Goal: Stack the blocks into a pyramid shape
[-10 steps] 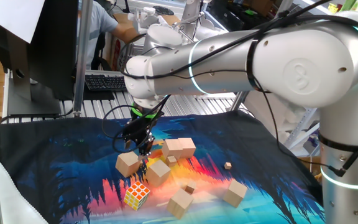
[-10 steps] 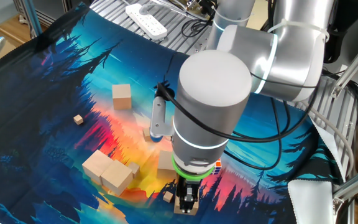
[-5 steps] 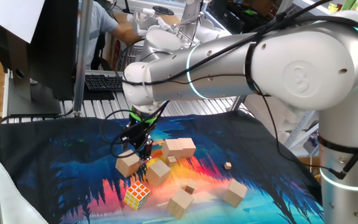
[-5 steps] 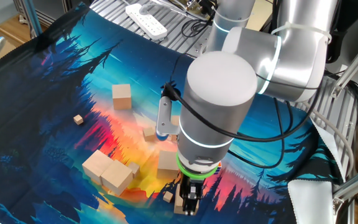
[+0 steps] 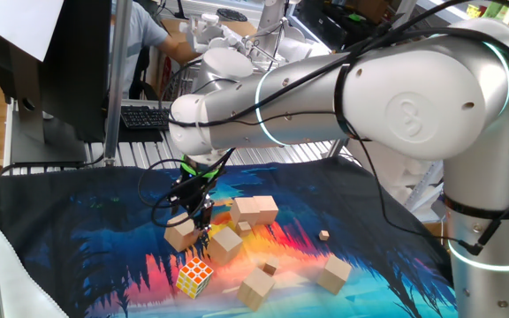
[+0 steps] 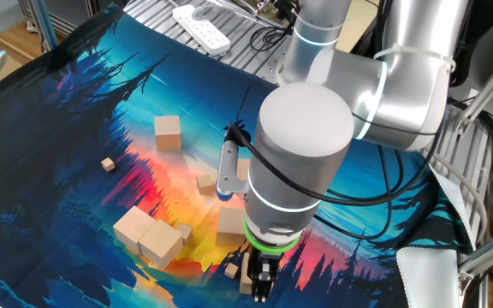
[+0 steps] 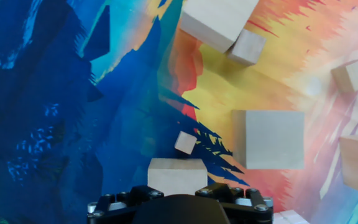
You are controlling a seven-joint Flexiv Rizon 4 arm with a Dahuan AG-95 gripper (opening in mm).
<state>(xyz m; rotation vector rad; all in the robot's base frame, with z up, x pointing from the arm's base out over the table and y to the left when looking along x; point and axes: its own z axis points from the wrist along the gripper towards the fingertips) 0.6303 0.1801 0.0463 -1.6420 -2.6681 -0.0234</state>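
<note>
Blocks lie scattered on the printed cloth (image 5: 78, 221): one wooden block (image 5: 180, 233) sits directly under the gripper (image 5: 200, 215), near the cloth's middle, beside a tiny cube (image 7: 185, 142). Gripper points straight down over it; its jaws are parted. Rubik's cube (image 5: 194, 276) lies nearby.

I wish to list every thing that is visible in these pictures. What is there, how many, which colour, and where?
wooden blocks: six, pale tan, scattered mid-cloth, two side by side
tiny cubes: at least three, tan, among the blocks
puzzle cube: one, multicoloured, front of the group
cloth: one, blue and orange forest print, covering the table
keyboard: one, black, behind the table
power strip: one, white, past the cloth's edge
arm: one, silver
gripper: one, black, pointing down over the leftmost block
</note>
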